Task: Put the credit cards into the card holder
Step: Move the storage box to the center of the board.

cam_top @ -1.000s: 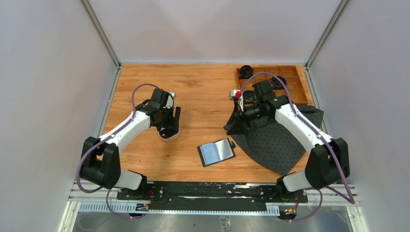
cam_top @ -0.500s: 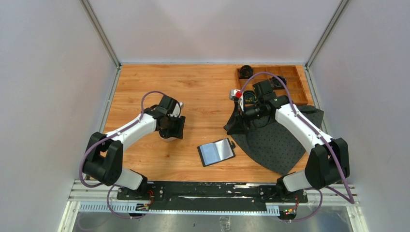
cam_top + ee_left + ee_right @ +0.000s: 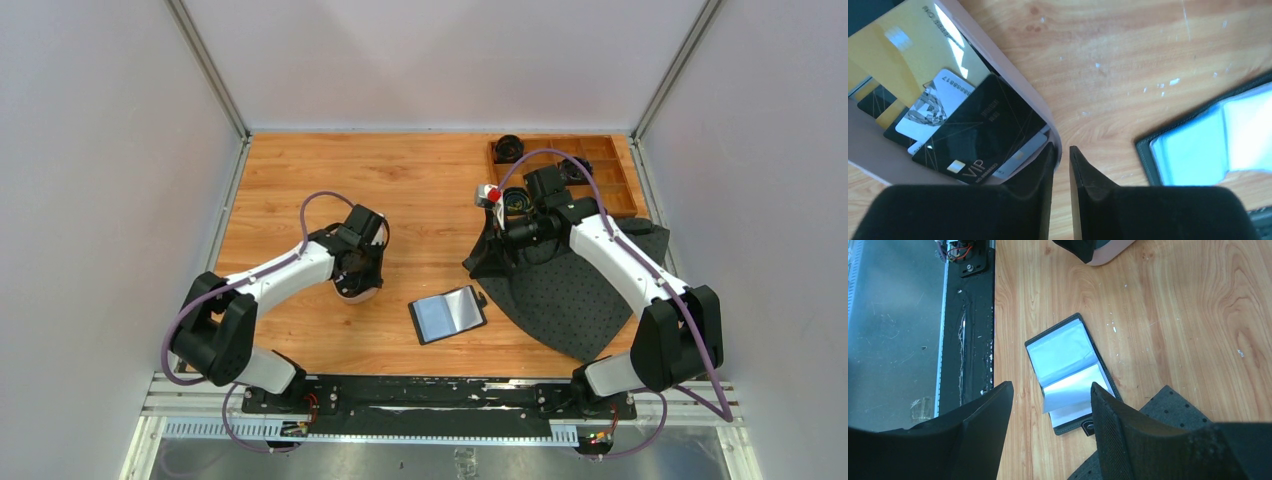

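Your left gripper (image 3: 1062, 167) is closing on the rim of the tray (image 3: 873, 155), at the bottom middle of the left wrist view. The credit cards (image 3: 973, 135) lie inside this tray, toward the upper left. The card holder (image 3: 448, 314) lies open on the table (image 3: 420, 180), low in the centre of the top view. Your right gripper (image 3: 1052, 390) is released and holds nothing.

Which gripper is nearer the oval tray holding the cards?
Left: the left gripper straddles the rim of the tray; the right gripper hangs apart, beyond the open card holder.
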